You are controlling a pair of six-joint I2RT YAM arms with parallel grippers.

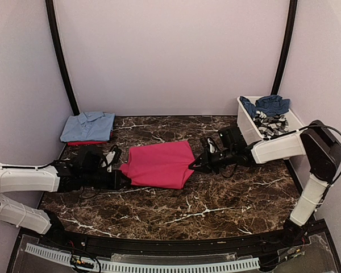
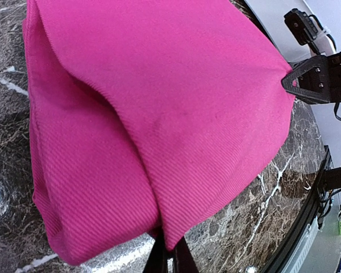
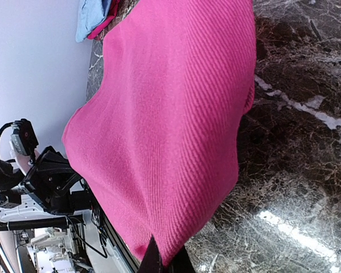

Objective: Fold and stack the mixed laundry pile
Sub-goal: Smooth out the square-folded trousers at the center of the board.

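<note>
A magenta-pink garment (image 1: 161,164) lies folded over in the middle of the marble table, stretched between both arms. My left gripper (image 1: 124,177) is shut on its left edge; in the left wrist view the dark fingertips (image 2: 159,259) pinch the pink cloth (image 2: 159,114). On the right, my right gripper (image 1: 194,165) is shut on the garment's right corner, and the pink fabric (image 3: 170,131) runs down into those jaws. Other laundry, dark navy-blue cloth (image 1: 267,104) and a grey-and-white patterned piece (image 1: 271,125), sits in the white tub (image 1: 247,126).
A folded light blue shirt (image 1: 88,125) lies on something red at the back left corner. The white tub stands at the back right by the wall. Black posts (image 1: 61,57) rise at both back corners. The table's front edge has a black rail (image 1: 176,247).
</note>
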